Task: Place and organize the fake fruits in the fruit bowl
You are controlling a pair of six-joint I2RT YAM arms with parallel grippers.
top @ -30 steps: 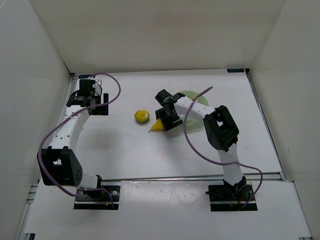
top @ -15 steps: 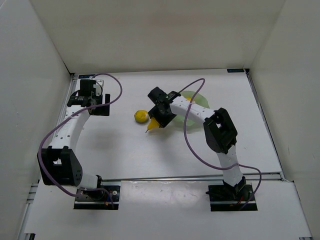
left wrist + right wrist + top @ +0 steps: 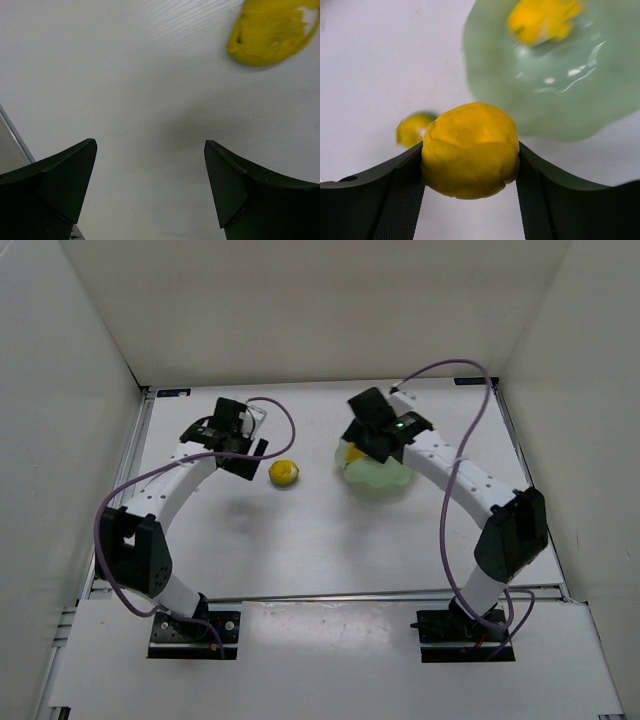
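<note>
Across the white table [image 3: 300, 540], the fruit bowl [image 3: 385, 480] sits right of centre, and the right gripper [image 3: 360, 440] hangs over its far left rim. Its fingers are closed snugly on a yellow fruit [image 3: 469, 150], one pad pressed against each flank. Seen end-on it looks lumpy, and we cannot say for sure which of the three it is. The wrist camera shows most of the pale green basin ahead of the fingers. We judge that the load should travel further over the middle before we let go, or it may clip the scalloped edge and roll out. One fruit [image 3: 542, 20] already lies in the bowl toward its far side, so we would lower to the bare green floor beside it rather than on top. We would open only when low, since a glossy round piece dropped from height will skid. The left gripper [image 3: 150, 145] is spread wide and holds nothing. It hovers over the table near the roundish fruit [image 3: 272, 30] with the white patch, which waits outside the bowl, well apart from it.
</note>
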